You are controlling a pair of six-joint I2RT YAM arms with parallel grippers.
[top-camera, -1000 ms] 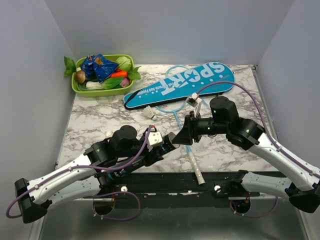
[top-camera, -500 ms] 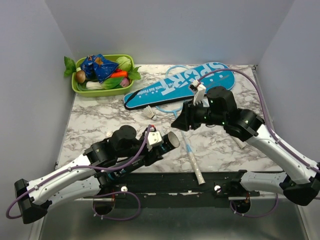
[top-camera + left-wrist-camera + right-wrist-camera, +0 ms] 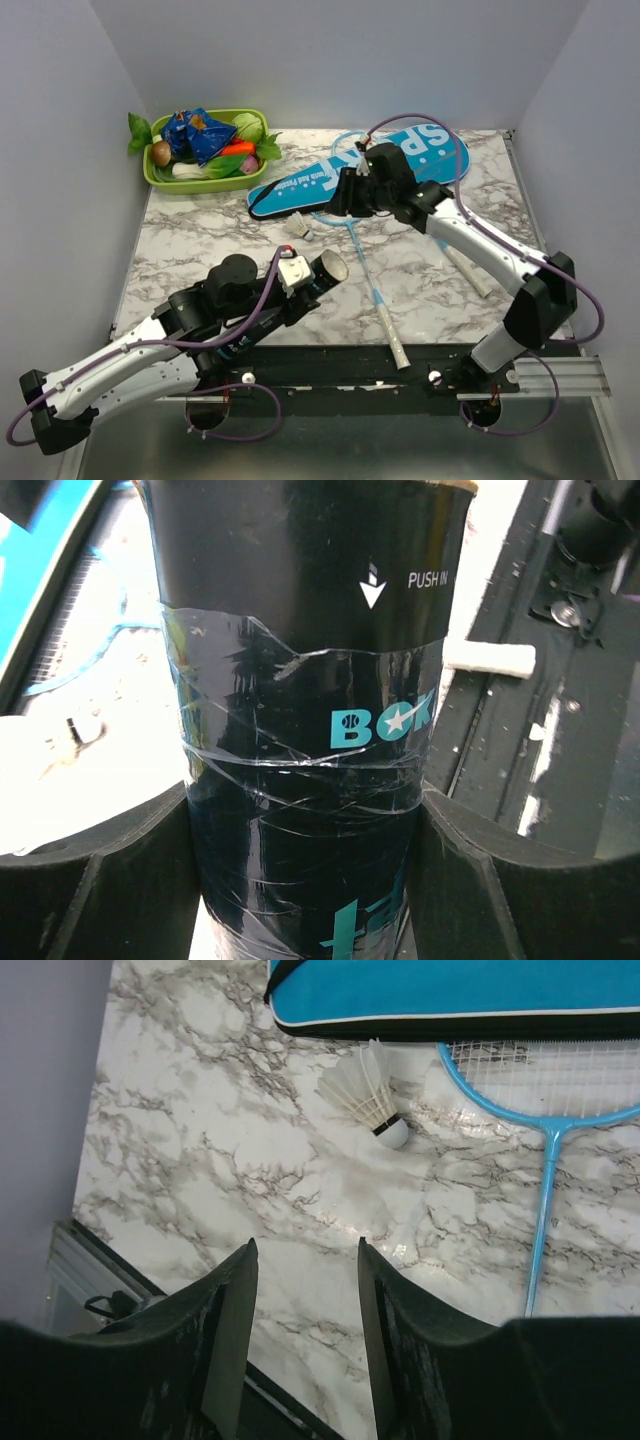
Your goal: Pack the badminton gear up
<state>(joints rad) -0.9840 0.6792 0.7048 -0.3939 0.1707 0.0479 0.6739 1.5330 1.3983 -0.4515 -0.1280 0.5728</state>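
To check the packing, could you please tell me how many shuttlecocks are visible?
1: the shuttlecock lies on the table beside the cover; others may hide inside the tube.

Racket head (image 3: 545,1080) partly under the cover (image 3: 450,985); tube (image 3: 300,730) base beyond left wrist view's bottom edge

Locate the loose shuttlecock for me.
Top view: the shuttlecock lies on the marble table, left of centre. It is just on the near side of the narrow end of the blue cover, left of the racket head.
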